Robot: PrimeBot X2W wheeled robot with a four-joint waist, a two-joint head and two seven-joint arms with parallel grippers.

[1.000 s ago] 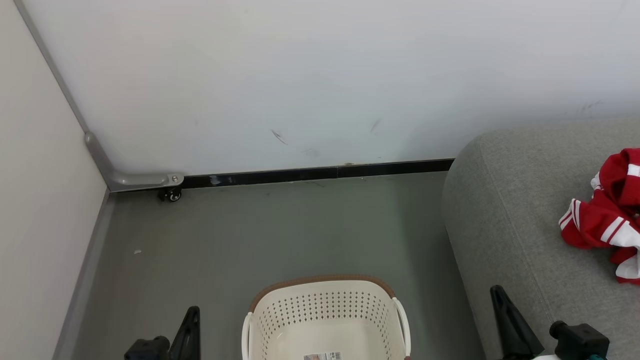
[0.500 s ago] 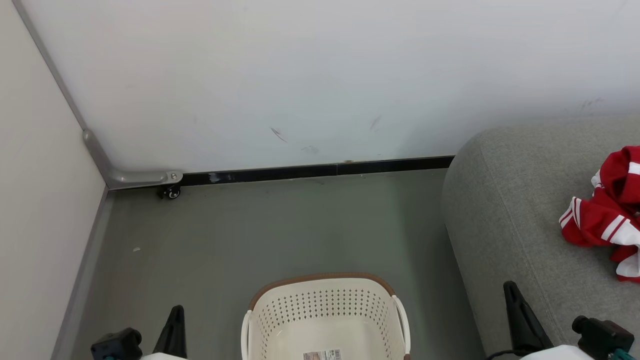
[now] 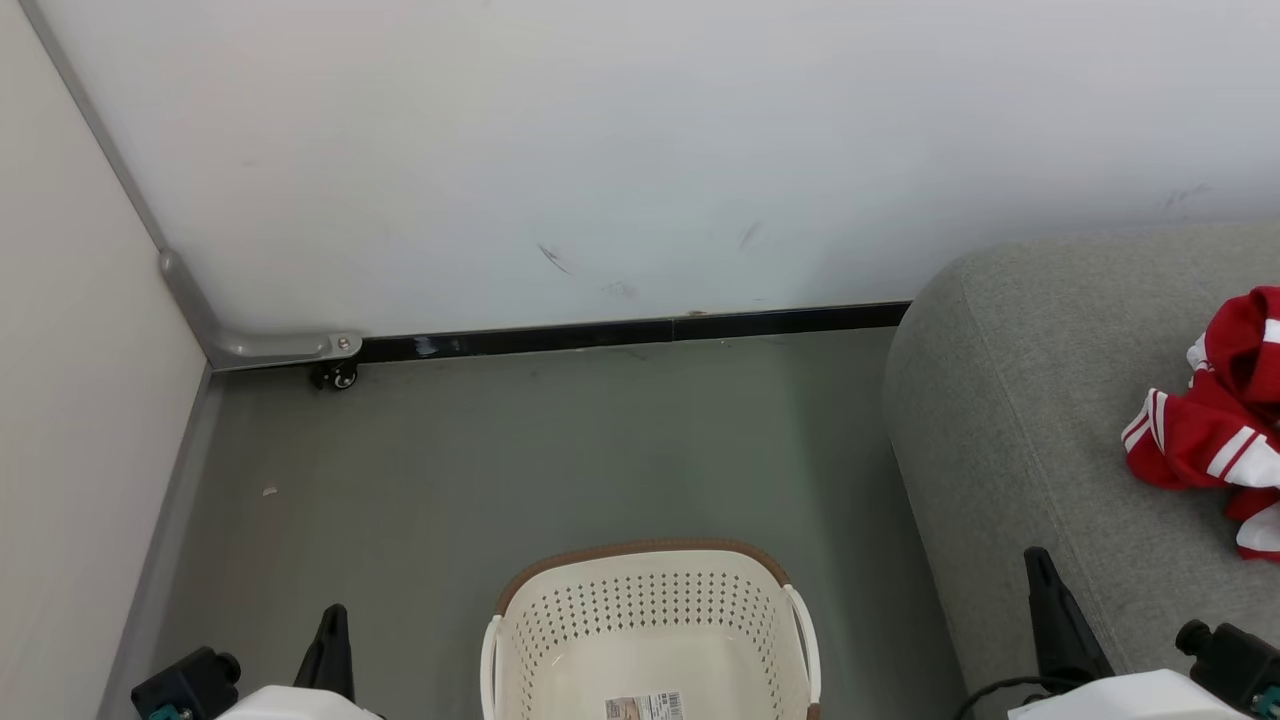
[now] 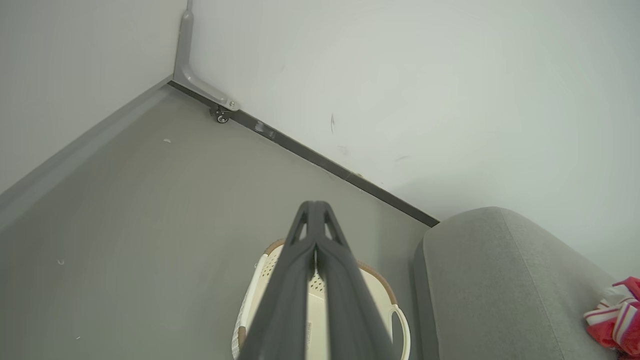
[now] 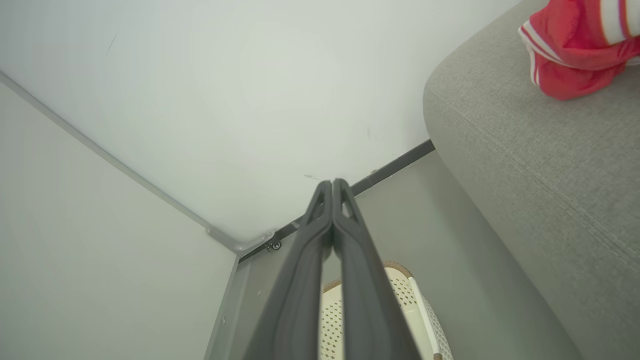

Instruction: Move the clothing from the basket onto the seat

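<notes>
The cream basket (image 3: 790, 625) with a brown rim stands on the floor at the bottom centre, holding nothing but the paper label on its bottom; the basket (image 4: 395, 320) also appears under my left fingers and the basket (image 5: 425, 310) under my right ones. Red and white clothing (image 3: 1215, 430) lies crumpled on the grey seat (image 3: 1010, 420) at the right edge; the clothing (image 5: 575, 45) and the clothing (image 4: 617, 320) rest on the seat (image 5: 540, 165) (image 4: 490, 280). My left gripper (image 3: 333, 612) is shut and empty left of the basket. My right gripper (image 3: 1033, 555) is shut and empty over the seat's front corner.
A white wall with a dark baseboard (image 3: 620, 335) closes the back, and a second wall (image 3: 70, 420) runs along the left. A small caster (image 3: 335, 377) sits under a grey corner bracket. Grey floor (image 3: 520, 460) lies between basket, walls and seat.
Both grippers have moved apart, the left going further left and the right further right. The camera has tilted slightly. Basket and clothing lie where they were.
</notes>
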